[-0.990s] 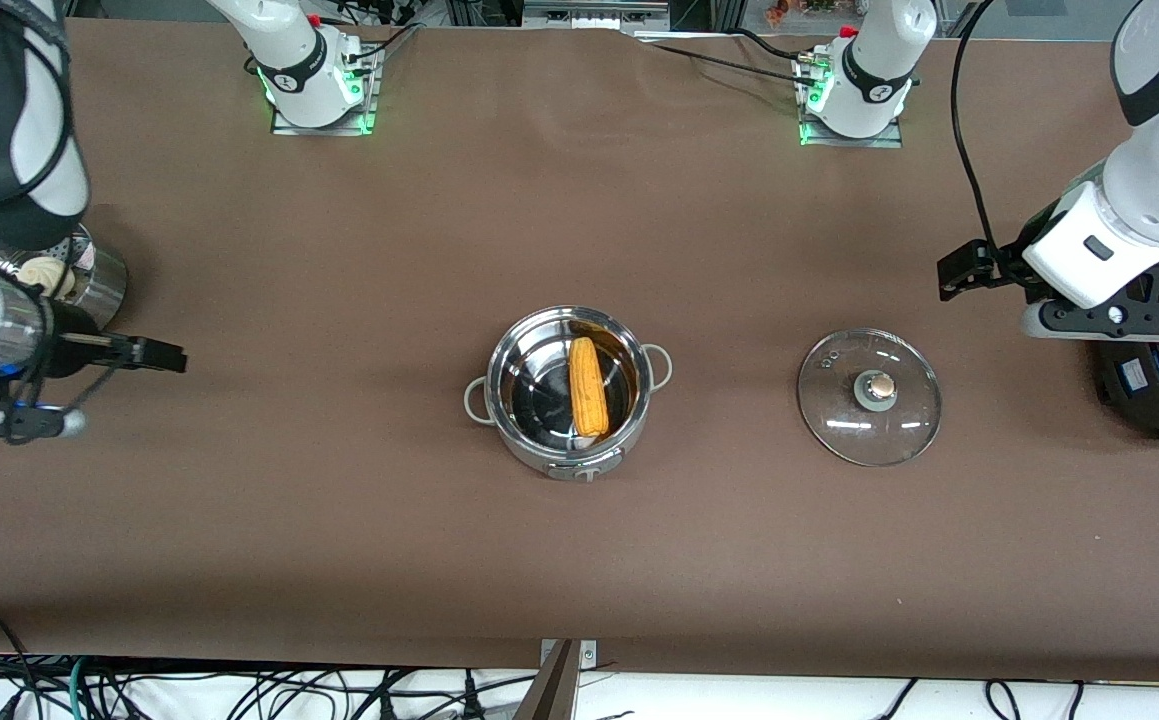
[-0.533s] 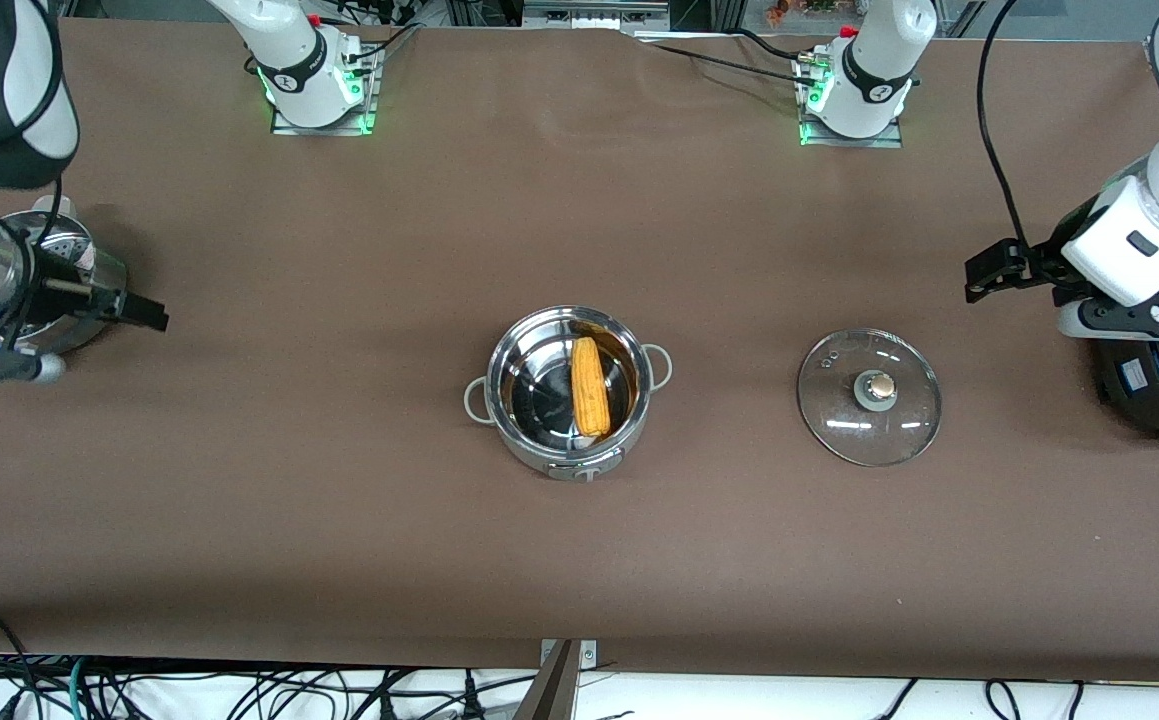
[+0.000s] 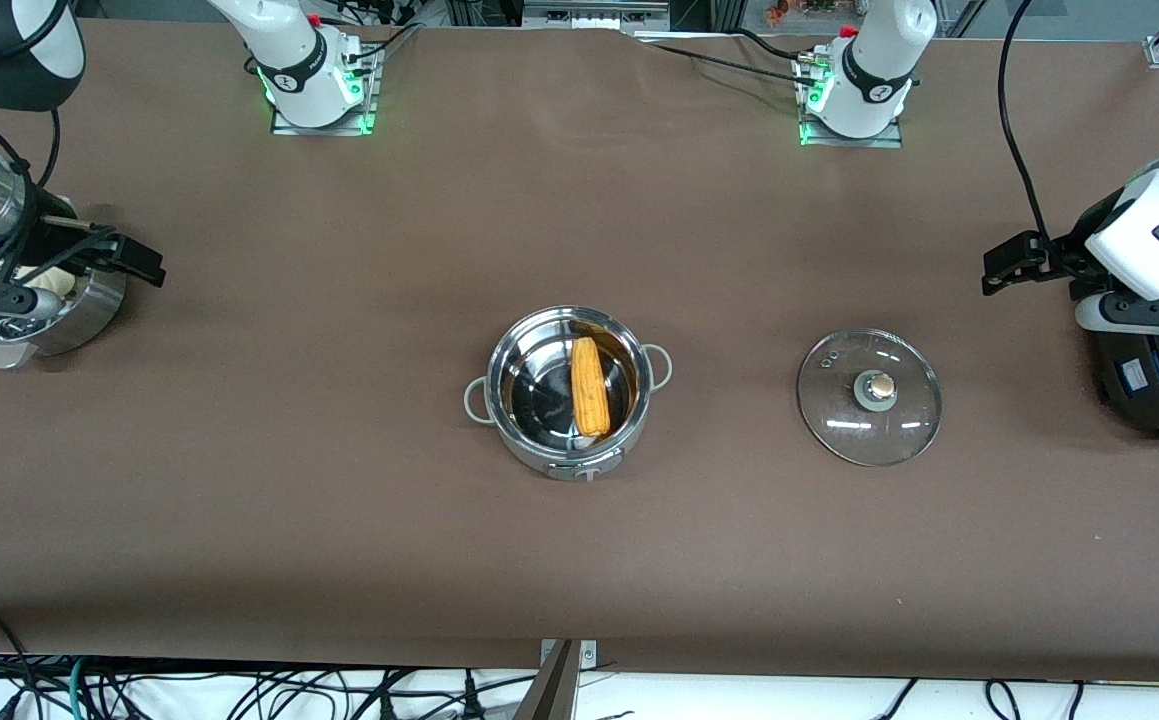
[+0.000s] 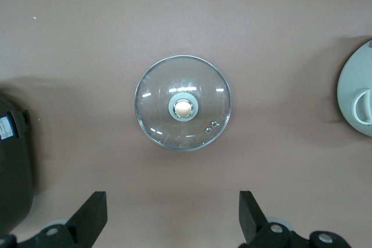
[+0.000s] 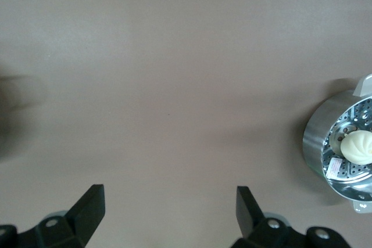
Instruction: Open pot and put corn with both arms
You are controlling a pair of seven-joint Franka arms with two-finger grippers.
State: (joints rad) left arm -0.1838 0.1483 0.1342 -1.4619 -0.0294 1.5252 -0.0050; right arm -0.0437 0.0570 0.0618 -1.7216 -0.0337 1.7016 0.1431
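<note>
Front view: the corn cob (image 3: pixel 589 385) lies in the open steel pot (image 3: pixel 566 392) mid-table, glass lid (image 3: pixel 869 396) beside it. Left gripper (image 4: pixel 171 220) and right gripper (image 5: pixel 170 218) gape wide over opposite table ends.

Pot (image 3: pixel 567 392) sits mid tabletop (image 3: pixel 339 520) with its top uncovered, only the corn (image 3: pixel 589 385) inside. Lid (image 3: pixel 869 396) lies flat toward the left arm's end, apart from the pot. Steamer (image 3: pixel 59 300) and rice cooker (image 3: pixel 1154 385) crowd the two ends.

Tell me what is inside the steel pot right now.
The pot holds one corn cob lying on its shiny bottom; nothing else shows. Its glass lid rests on the table beside it.
</note>
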